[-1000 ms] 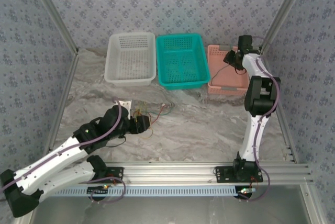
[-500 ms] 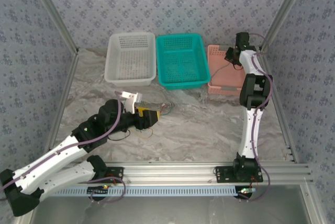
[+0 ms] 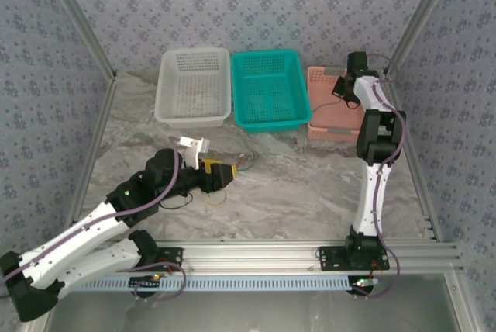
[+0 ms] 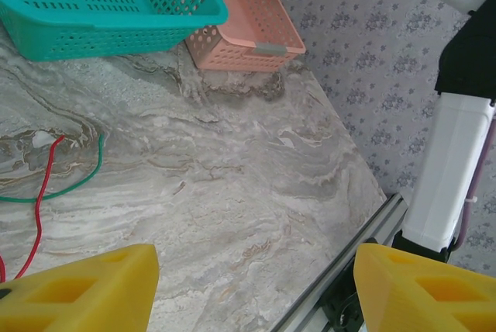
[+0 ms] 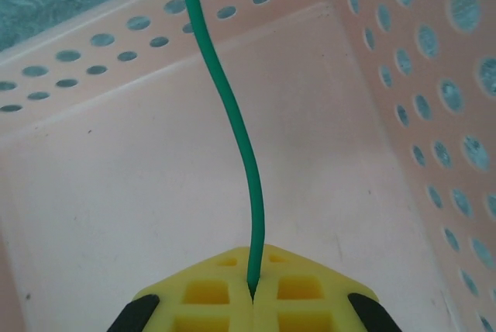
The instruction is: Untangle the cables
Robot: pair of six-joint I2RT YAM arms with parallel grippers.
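Pinching a green cable (image 5: 232, 115) between closed yellow pads (image 5: 209, 285), the right gripper (image 5: 253, 295) hangs inside the pink basket (image 5: 403, 76). The cable rises from the seam of the pads and leaves the top of the right wrist view, so its far end is cut off. From the top camera this gripper sits over the far end of the pink basket, at the back right of the marble-patterned table (image 3: 310, 185). The held cable is too thin to follow with certainty from there.

The left gripper (image 3: 218, 171) is held high over the table near the middle, just beside the remaining cables (image 3: 243, 161), a small loose tangle whose colours blur from above. The left wrist view shows its 2 yellow fingers (image 4: 85, 289) spread wide with only bare table between them, and only their tips are in frame. A red wire (image 4: 43, 192) and a green strand (image 4: 74, 187) lie on the table at that view's left edge, both cut off by the frame. The red wire runs down close to the near finger, but contact cannot be judged.

A white basket (image 3: 194, 120) and a teal basket (image 3: 271, 124) stand beside the pink one along the back of the table.
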